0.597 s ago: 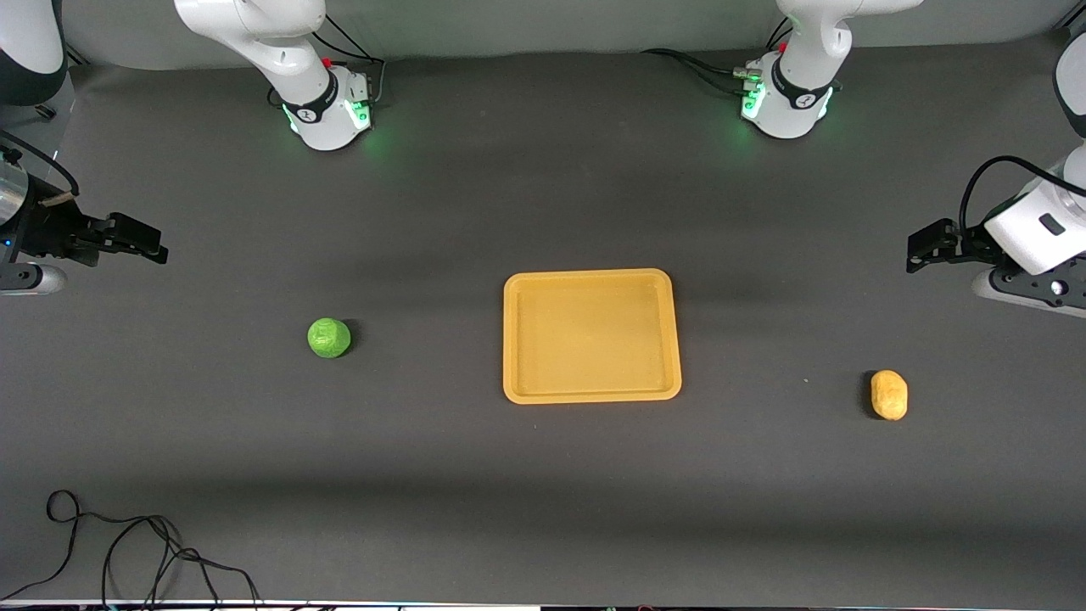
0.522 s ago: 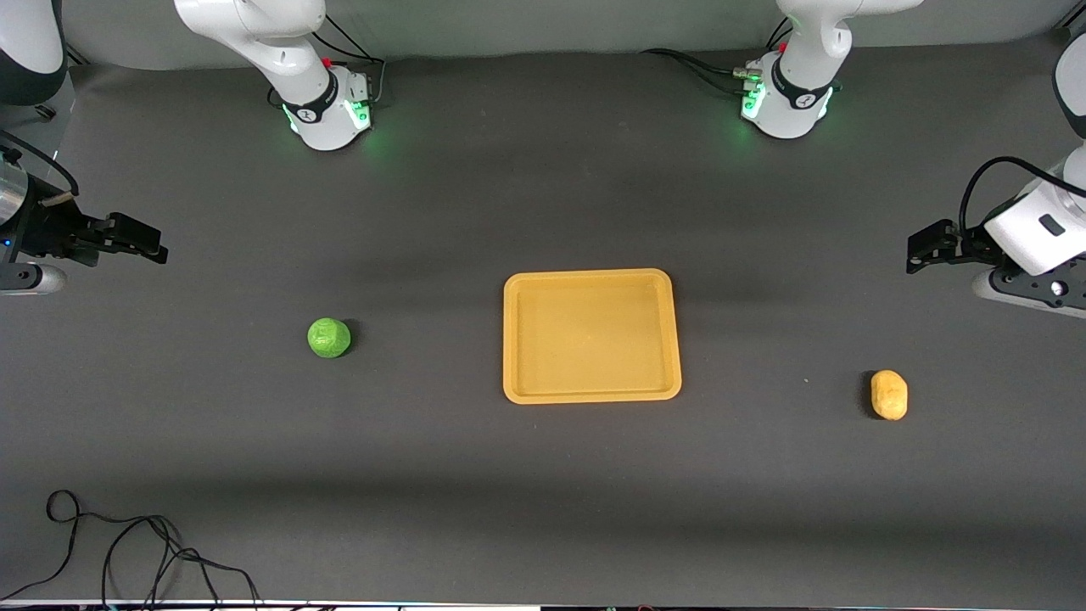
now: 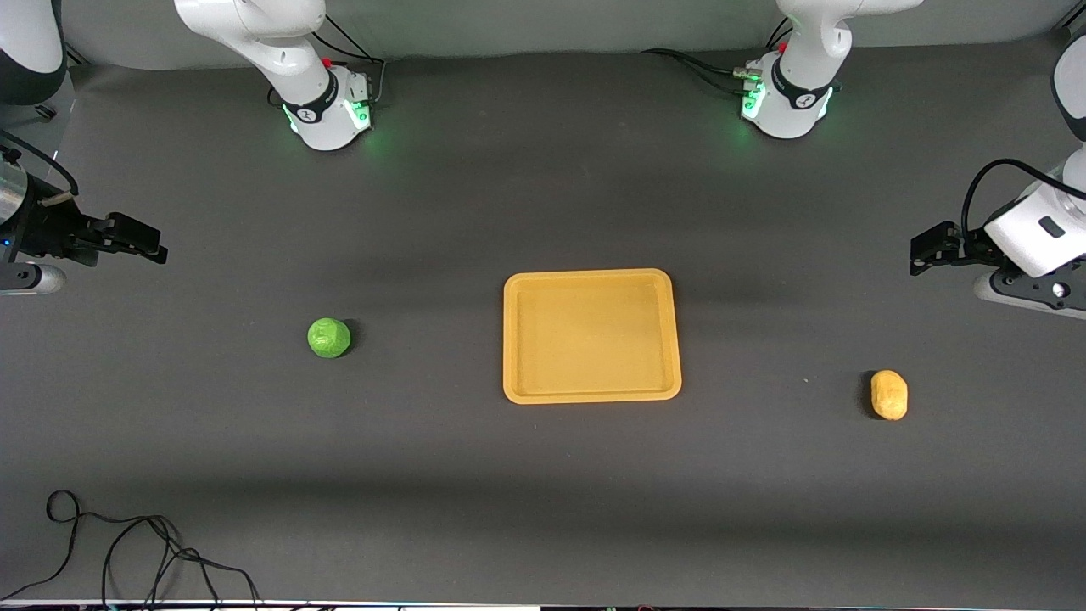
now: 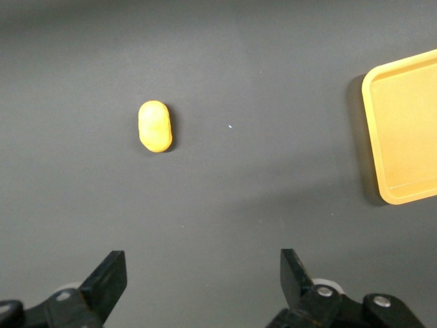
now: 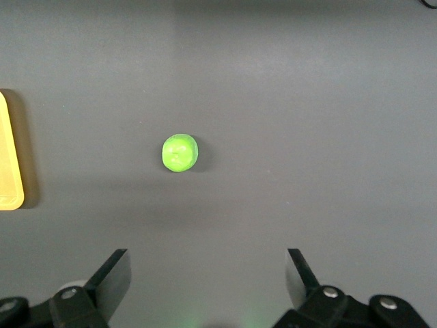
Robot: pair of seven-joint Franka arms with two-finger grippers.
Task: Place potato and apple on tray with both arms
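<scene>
**Dark table, tray unloaded**

Dark grey table (image 3: 543, 509) is seen with the tray (image 3: 592, 278) at its middle. The apple (image 3: 328, 338) lies toward the right arm's end, the potato (image 3: 888, 395) toward the left arm's. The left gripper (image 4: 203, 280) and right gripper (image 5: 207, 277) are held wide apart above the table's ends.

Tray (image 3: 591, 392) mid-table — apple (image 3: 328, 338), potato (image 3: 888, 395) well apart, either end.

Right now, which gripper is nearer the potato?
Left. The left gripper hangs open over the table at the potato's end; the right gripper is open at the apple's end.
</scene>
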